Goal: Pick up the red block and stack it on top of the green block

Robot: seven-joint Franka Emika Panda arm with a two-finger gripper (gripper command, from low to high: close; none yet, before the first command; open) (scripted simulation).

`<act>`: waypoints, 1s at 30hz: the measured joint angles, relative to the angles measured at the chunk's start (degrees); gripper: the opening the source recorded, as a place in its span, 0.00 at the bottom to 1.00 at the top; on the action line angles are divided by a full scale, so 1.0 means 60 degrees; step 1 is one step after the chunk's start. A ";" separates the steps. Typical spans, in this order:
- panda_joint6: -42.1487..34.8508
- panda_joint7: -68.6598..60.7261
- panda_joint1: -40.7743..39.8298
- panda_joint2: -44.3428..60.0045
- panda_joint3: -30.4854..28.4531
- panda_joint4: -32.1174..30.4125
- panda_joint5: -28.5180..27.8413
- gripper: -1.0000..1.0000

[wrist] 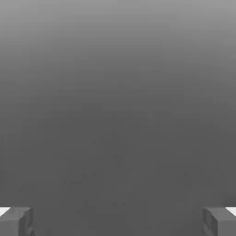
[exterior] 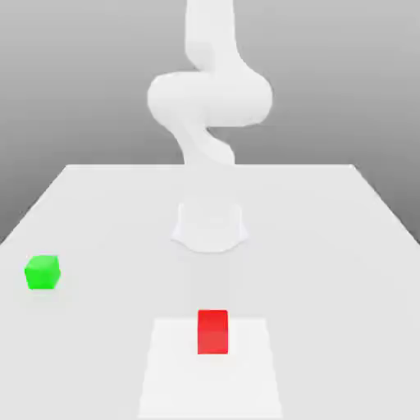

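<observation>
Desk (exterior: 328, 246): pale, flat, wide, running back toward a plain grey backdrop.

Red block (exterior: 213, 331): small matte cube, resting on the desk at about 6 o'clock from the arm's base, close to the near edge. Sits on a slightly lighter rectangular patch (exterior: 246, 369) of the desk surface, toward that patch's far end. Upright, square to the view, touching nothing else.

Green block (exterior: 42, 271): small matte cube of much the same size, resting on the desk at about 10 o'clock from the red block, toward the exterior view's left. Well apart from the red block and from the arm's base. Slightly turned, showing a top face and two sides.

Arm (exterior: 209, 98): white, rising from a round base (exterior: 210, 225) at about 12 o'clock from the red block, bending in a curve and leaving the picture at the top.

End effector (wrist: 118, 221): two grey fingertips (wrist: 16, 221) seen in the hand view at opposite edges, spread far apart, released, nothing between them. Plain grey gradient behind the fingertips.

Blocks both on the desk, neither lifted, neither stacked.
</observation>
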 joint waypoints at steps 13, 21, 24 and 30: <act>0.2972 0.0043 0.0022 0.4418 0.0054 -0.3277 -0.0042 0.50; 0.5211 0.0027 0.0046 0.7503 0.0061 -0.4557 -0.0012 0.50; 0.6103 0.0060 0.0071 0.8545 0.0028 -0.4431 -0.0054 0.50; 0.6374 0.0098 0.0081 0.8860 0.0019 -0.4388 -0.0094 0.00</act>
